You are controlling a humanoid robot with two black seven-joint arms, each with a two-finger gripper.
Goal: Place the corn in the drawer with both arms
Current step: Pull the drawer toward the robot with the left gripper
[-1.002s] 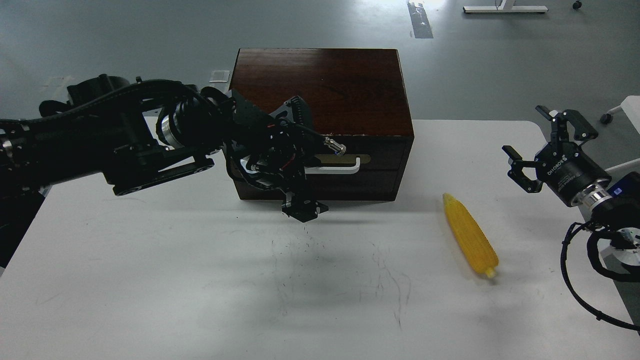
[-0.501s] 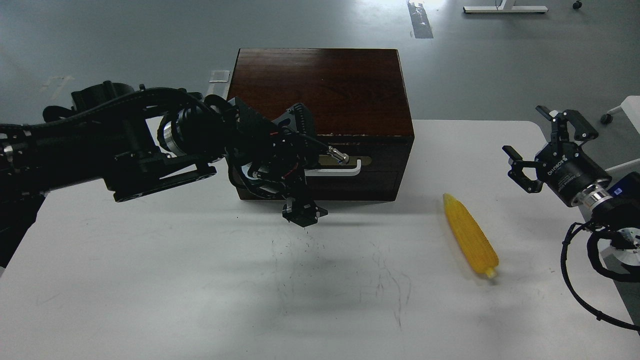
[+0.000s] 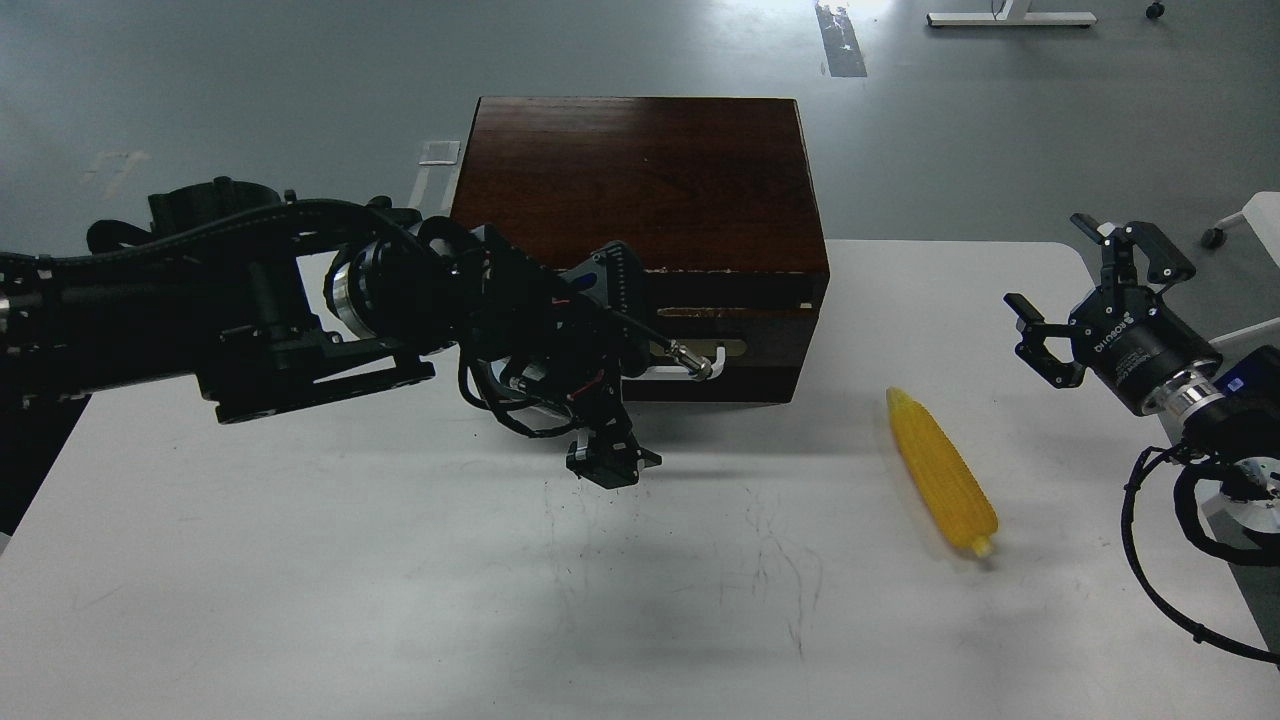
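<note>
The yellow corn [image 3: 940, 470] lies on the white table [image 3: 300, 560], right of the dark brown box [image 3: 640, 170], stub end toward me. The drawer [image 3: 765, 365] is pulled out a little, and a pale strip of its inner side [image 3: 735, 312] shows along the top. My left gripper [image 3: 600, 365] is at the drawer front, wide open in front of the white handle [image 3: 690, 368], part of which it hides. My right gripper [image 3: 1075, 300] is open and empty, held above the table's right edge, right of the corn and apart from it.
The box stands at the back middle of the table. My left arm spans the left half of the table at box height. Faint pencil-like scratches mark the table's middle. A white chair base [image 3: 1250, 215] stands beyond the right edge.
My left gripper has moved toward me with the handle, and the drawer has slid out a little. The corn and the right arm have not moved.
</note>
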